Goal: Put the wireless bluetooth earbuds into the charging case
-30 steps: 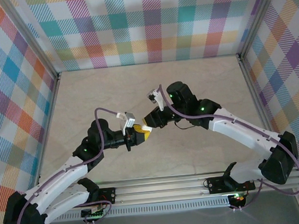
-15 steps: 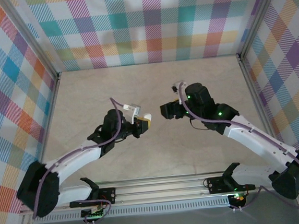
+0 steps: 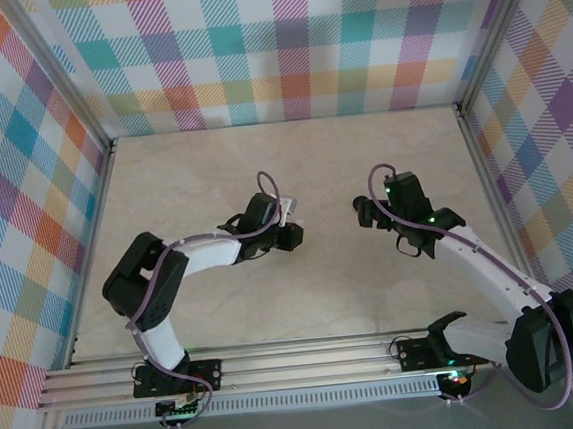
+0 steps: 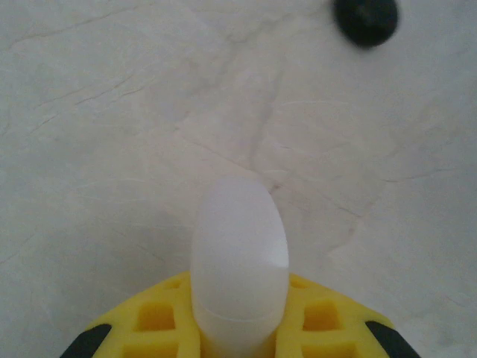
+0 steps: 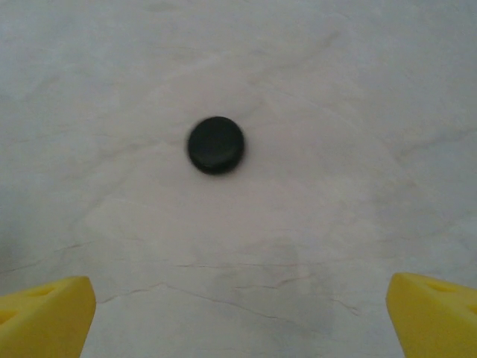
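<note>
Right fingers (image 5: 46, 317) now wide apart, black case (image 5: 215, 145) ahead.

Top view. Beyond the rail (image 3: 309, 358), my left gripper (image 3: 291, 237) and my right gripper (image 3: 363, 213) face each other, apart, over the marbled table (image 3: 322, 166).

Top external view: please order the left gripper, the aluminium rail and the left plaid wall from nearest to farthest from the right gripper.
1. left gripper, just left of the right gripper, shut on the white case.
2. aluminium rail, along the table's near edge.
3. left plaid wall, at the far left side.
</note>
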`<state>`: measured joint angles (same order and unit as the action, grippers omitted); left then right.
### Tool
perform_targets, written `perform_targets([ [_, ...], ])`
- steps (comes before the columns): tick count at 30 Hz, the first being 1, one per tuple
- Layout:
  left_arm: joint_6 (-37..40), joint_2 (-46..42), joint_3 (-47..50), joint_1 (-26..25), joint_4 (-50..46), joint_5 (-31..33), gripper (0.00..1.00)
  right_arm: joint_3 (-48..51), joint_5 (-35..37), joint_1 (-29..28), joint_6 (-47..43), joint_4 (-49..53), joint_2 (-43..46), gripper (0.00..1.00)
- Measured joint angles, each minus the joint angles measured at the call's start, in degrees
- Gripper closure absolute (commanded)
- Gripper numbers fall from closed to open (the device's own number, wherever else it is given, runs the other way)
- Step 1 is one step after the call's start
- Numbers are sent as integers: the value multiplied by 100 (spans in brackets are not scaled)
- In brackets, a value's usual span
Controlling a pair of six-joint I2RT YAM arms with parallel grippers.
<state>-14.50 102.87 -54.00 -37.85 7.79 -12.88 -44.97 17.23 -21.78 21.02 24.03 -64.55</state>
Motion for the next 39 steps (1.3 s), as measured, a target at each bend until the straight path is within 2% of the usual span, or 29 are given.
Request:
perform_targets([
  [3,-2,337,-223,-2,-208,107,86,142,-4,225,66,-68,0,0],
  [7,83,391,-372,-2,-424,341,65,149,11,380,35,-234,0,0],
  [13,321,389,-544,-2,-837,769,40,205,42,472,-238,-562,4,1],
  [14,396,385,-592,-2,-938,857,31,258,61,492,-291,-640,17,0],
  [16,505,334,-640,-2,-1113,1049,0,431,129,535,-420,-863,83,0],
  [22,820,-337,-647,55,-1547,1672,0,1064,278,802,-839,-1572,212,0],
  [27,1220,-1130,-520,295,-1482,2365,0,1709,435,1003,-1257,-2719,70,0],
  [32,1934,-1980,737,837,-678,3049,0,2284,374,1255,-1519,-3866,-457,0],
  [39,2315,-2096,2243,1576,704,3112,0,2559,238,1394,-1738,-5598,-863,0],
])
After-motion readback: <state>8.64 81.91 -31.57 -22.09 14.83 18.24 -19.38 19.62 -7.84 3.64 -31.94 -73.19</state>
